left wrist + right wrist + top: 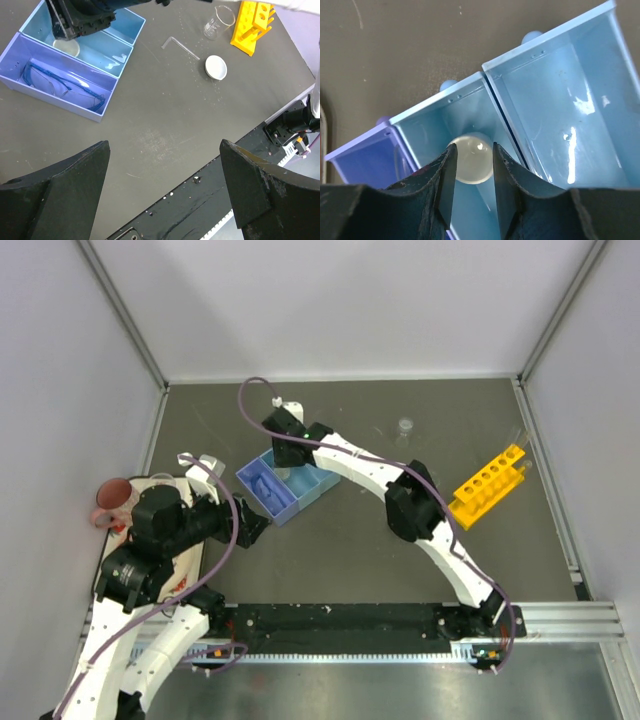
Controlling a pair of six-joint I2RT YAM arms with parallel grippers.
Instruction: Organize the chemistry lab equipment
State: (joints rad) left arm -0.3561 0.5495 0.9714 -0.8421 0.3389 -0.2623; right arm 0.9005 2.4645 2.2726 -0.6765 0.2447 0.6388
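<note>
— Where is your white round dish (472, 165)?

— Middle compartment of the light-blue tray (487, 82), straight beneath your right gripper (473, 150), fingers part-open and apparently clasping nothing. Left gripper (164, 145) is wide and empty. In the left wrist view the second dish (216, 67) lies at 3 o'clock from the tray, likely nearer your right arm.

No legible writing, labels or numbers anywhere, tray (60, 97) and tube rack (247, 30) unmarked

Dark table (350, 550): tray (50, 92), rack (488, 485), dish (216, 66)

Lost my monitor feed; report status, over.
Left gripper open, empty. Right gripper open astride small white round dish in middle bin, light-blue three-compartment tray. Nothing blocking.
</note>
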